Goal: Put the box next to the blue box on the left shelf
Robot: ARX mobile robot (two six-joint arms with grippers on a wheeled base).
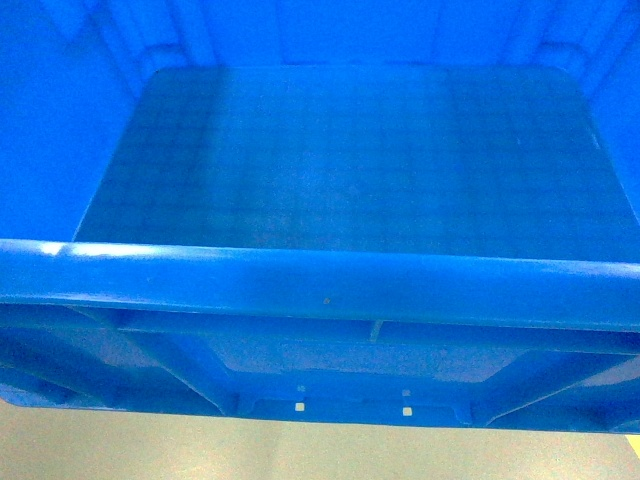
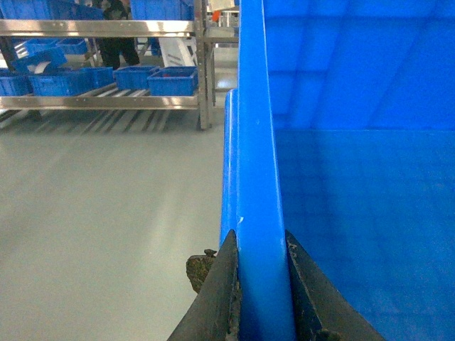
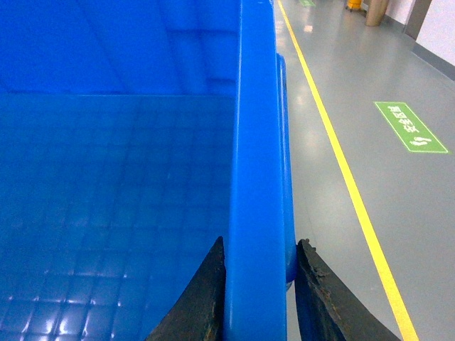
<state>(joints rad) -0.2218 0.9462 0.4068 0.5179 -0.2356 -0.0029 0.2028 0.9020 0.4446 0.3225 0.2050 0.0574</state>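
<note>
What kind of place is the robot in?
Probably a warehouse or factory. There are metal shelves stacked with blue bins, a smooth grey floor with a yellow line, and a green floor sign.

A grey floor point(image 2: 106, 213) runs to a steel shelf rack point(image 2: 99, 28) holding small blue crates point(image 2: 170, 79), and elsewhere carries a yellow line point(image 3: 341, 163) beside a green floor sign point(image 3: 411, 126).
</note>
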